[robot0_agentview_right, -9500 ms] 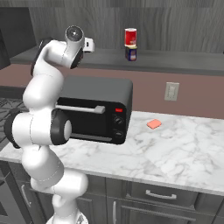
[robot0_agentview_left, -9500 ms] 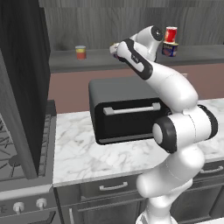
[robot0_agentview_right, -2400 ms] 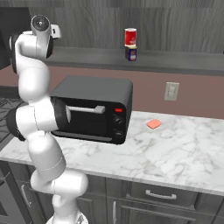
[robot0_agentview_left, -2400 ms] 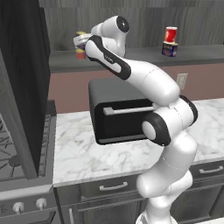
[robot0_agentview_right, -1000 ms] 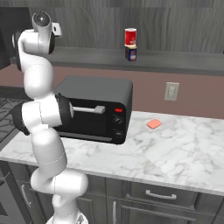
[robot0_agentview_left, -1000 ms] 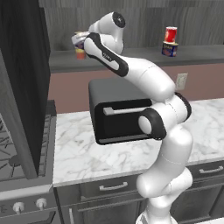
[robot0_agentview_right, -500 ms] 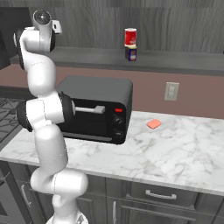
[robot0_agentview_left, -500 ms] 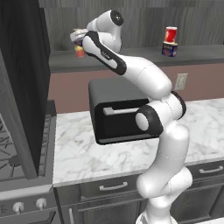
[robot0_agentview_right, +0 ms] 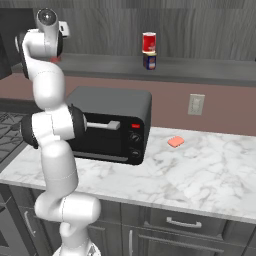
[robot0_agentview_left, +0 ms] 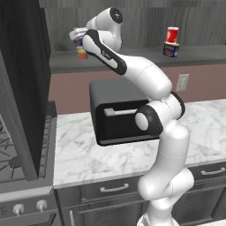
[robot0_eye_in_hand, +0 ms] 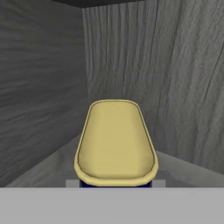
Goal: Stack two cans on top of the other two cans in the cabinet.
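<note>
Since earlier, hand [robot0_agentview_left: 78, 36] rose at 11 o'clock, holding blue can [robot0_eye_in_hand: 116, 142]; rigid, slick, best gripped mid-wall.

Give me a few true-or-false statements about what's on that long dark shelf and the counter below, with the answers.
1. A red can sits on top of a dark-blue can on the cabinet ledge. True.
2. The black oven has its door hanging wide open. False: the door is shut, its silver handle across the front.
3. The hand view looks down on a can with a yellow top. True.
4. The small pink thing on the marble counter lies left of the oven in the right base view. False: it lies to the oven's right.
5. The arm reaches toward the stacked pair of cans. False: its gripper is up at the shelf's other end, by a short orange-red can.
</note>
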Motion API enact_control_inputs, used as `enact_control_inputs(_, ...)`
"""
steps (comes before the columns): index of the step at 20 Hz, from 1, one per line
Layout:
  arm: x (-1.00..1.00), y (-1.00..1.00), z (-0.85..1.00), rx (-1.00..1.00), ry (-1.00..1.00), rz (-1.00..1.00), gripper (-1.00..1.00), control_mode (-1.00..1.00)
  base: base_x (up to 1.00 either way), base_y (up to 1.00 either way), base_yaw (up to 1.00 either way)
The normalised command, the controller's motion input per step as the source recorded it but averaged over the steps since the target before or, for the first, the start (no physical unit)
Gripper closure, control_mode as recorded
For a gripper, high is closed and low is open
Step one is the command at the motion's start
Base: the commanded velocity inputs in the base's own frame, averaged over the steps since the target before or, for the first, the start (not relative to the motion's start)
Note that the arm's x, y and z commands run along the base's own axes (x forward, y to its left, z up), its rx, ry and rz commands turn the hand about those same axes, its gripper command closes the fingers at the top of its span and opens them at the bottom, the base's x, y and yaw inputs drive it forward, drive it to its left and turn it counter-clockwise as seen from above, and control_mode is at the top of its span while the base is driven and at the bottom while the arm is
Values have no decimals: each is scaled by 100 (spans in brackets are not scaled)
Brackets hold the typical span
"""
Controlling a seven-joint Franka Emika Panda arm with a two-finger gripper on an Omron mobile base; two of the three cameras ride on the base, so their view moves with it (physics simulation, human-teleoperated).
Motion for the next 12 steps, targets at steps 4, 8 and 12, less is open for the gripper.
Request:
enact_control_inputs(4, 0, 2, -1, 0, 0, 0, 100, -100, 0, 0, 0)
enact_control_inputs(8, 0, 0, -7, 0, 0, 0, 100, -100, 0, 0, 0)
enact_control_inputs(12, 0, 0, -11, 0, 0, 0, 100, -100, 0, 0, 0)
